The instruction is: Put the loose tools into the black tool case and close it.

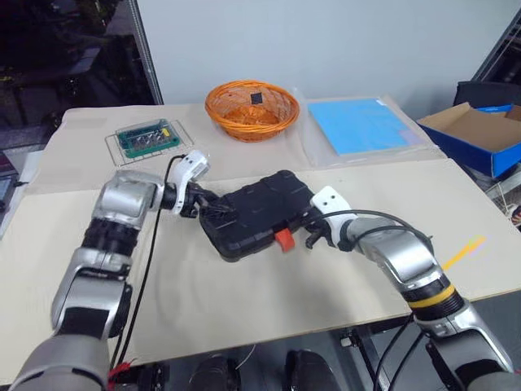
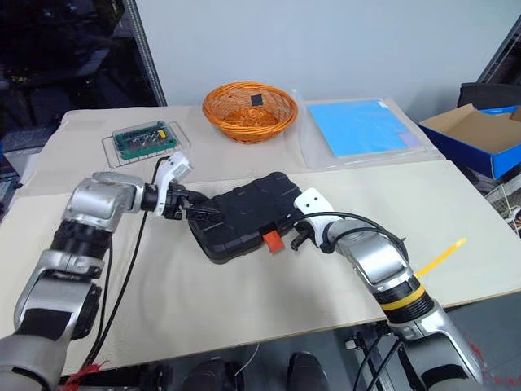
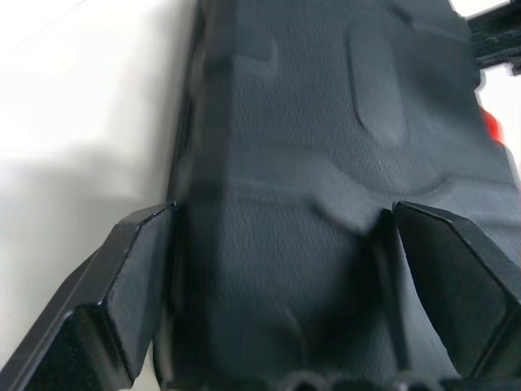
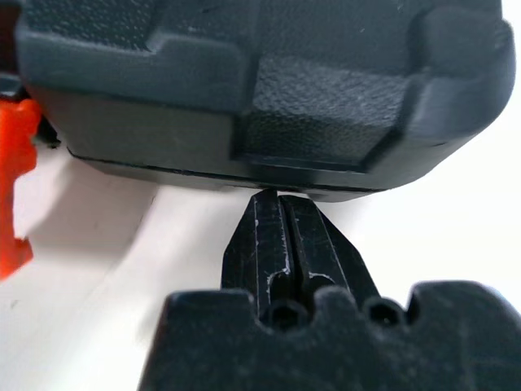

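1. The black tool case (image 1: pixel 256 213) lies closed near the middle of the table (image 1: pixel 244 301), its orange latch (image 1: pixel 282 239) facing the front edge.
2. The left gripper (image 3: pixel 277 269) is spread wide, one finger at the edge of the case's left end, the other over its lid, perhaps touching it.
3. The right gripper (image 4: pixel 286 236) is clenched empty, its tip against the case's right side.
4. An orange basket (image 1: pixel 251 110) stands near the back edge.

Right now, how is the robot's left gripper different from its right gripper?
The left gripper has its fingers spread wide, one at the edge of the black tool case, the other over its lid; the right gripper has its fingers pressed shut into one point. The left gripper is over one end of the case's lid, while the right gripper's tip meets the case's side edge near the orange latch. Both have black fingers and both are at the closed case.
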Controlling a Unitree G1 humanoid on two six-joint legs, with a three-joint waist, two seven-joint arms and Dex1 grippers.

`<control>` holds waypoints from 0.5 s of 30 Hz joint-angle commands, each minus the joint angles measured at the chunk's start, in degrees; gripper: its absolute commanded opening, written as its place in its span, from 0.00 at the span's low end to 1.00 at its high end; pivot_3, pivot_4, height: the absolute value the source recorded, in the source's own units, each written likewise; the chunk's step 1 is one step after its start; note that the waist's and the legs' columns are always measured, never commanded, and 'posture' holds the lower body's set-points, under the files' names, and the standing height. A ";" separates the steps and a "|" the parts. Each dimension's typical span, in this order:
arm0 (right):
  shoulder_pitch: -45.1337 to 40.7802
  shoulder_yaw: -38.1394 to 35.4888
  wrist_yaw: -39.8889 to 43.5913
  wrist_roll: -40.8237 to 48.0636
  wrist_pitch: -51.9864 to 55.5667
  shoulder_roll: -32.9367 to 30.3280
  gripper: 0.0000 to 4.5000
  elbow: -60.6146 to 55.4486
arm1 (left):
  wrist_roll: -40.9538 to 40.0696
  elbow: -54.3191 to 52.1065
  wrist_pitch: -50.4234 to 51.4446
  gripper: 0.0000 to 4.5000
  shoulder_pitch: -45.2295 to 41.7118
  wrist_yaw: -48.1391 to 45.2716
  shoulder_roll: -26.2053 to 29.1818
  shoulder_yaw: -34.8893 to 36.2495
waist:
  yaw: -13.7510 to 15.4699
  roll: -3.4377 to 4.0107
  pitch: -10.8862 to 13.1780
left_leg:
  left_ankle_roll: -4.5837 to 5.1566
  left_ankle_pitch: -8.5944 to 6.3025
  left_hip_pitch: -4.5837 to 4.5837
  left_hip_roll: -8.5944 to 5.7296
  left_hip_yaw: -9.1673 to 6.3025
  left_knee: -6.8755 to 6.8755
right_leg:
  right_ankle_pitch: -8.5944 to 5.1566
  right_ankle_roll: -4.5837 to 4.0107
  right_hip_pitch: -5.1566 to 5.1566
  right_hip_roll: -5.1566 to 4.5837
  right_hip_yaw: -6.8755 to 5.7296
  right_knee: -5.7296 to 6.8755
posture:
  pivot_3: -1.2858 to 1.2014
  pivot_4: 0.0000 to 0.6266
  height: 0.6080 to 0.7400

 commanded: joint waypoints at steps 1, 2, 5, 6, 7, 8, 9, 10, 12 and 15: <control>3.42 -7.71 4.20 4.06 1.34 -3.75 0.07 -10.97 | -9.95 -17.58 -0.68 1.00 4.61 -2.53 1.51 7.57 | 0.58 0.08 0.10 | 0.00 0.00 -0.04 -0.01 0.00 0.01 | -0.02 0.03 -0.02 0.00 -0.01 -0.01 | 0.52 0.24 1.00; 5.39 -10.44 4.90 5.67 3.16 -4.88 0.13 -14.18 | -11.71 -20.73 -0.86 1.00 5.89 -3.00 2.14 8.68 | 1.07 0.10 0.12 | 0.01 -0.01 -0.14 -0.03 -0.04 -0.02 | -0.04 0.07 -0.04 -0.05 -0.05 -0.14 | 0.52 0.24 1.00; 10.79 -17.22 6.50 10.19 8.03 -7.19 0.33 -22.29 | -14.61 -25.58 -2.33 1.00 8.42 -3.07 2.97 9.42 | 2.19 0.15 0.15 | -0.01 -0.03 -0.29 -0.06 -0.12 -0.04 | -0.05 0.08 -0.03 -0.06 -0.27 -0.36 | 0.52 0.24 1.00; 12.96 -20.19 7.49 12.87 10.18 -7.64 0.41 -25.60 | -16.06 -27.19 -3.29 1.00 9.39 -3.78 2.89 9.61 | 2.35 0.16 0.14 | -0.02 -0.03 -0.29 -0.07 -0.19 -0.04 | -0.05 0.09 0.06 -0.06 -0.37 -0.45 | 0.52 0.24 1.00; 14.82 -22.79 7.78 15.02 11.62 -7.38 0.48 -28.31 | -16.26 -28.34 -5.10 1.00 10.48 -4.28 3.01 8.97 | 2.53 0.17 0.15 | -0.03 -0.04 -0.21 -0.06 -0.21 -0.06 | -0.05 0.09 0.16 -0.04 -0.41 -0.47 | 0.52 0.24 1.00; 16.20 -25.06 7.77 17.17 12.84 -6.47 0.57 -30.44 | -15.92 -29.13 -7.50 1.00 11.64 -4.80 3.32 7.95 | 2.60 0.17 0.15 | -0.04 -0.03 -0.15 -0.06 -0.22 -0.07 | -0.06 0.09 0.23 -0.04 -0.41 -0.51 | 0.52 0.24 1.00; 17.88 -26.36 7.37 18.83 13.68 -5.33 0.65 -32.62 | -14.76 -29.53 -11.04 1.00 13.03 -5.39 3.27 6.33 | 2.61 0.17 0.15 | -0.05 -0.04 -0.02 -0.07 -0.20 -0.06 | -0.06 0.09 0.29 -0.04 -0.37 -0.57 | 0.52 0.24 1.00; 18.76 -27.05 6.91 19.82 14.25 -4.46 0.73 -33.80 | -13.91 -29.56 -13.52 1.00 13.87 -5.67 3.28 5.10 | 2.62 0.17 0.15 | -0.06 -0.04 0.02 -0.07 -0.19 -0.05 | -0.07 0.08 0.31 -0.04 -0.34 -0.63 | 0.52 0.24 1.00; 19.50 -26.78 5.24 20.43 14.28 -2.35 0.87 -34.60 | -12.67 -29.00 -16.88 1.00 14.89 -5.70 3.10 2.76 | 2.61 0.18 0.16 | -0.34 -0.20 0.11 -0.06 -0.19 -0.06 | -0.05 0.05 0.30 -0.04 -0.31 -0.55 | 0.52 0.24 1.00; 18.37 -22.67 0.70 17.88 12.79 1.47 0.92 -32.73 | -9.86 -27.90 -20.42 1.00 15.30 -4.76 2.74 -2.05 | 2.54 0.21 0.17 | -0.65 -0.20 0.12 -0.02 -0.19 -0.07 | 0.03 -0.09 0.24 -0.01 -0.29 -0.53 | 0.52 0.24 1.00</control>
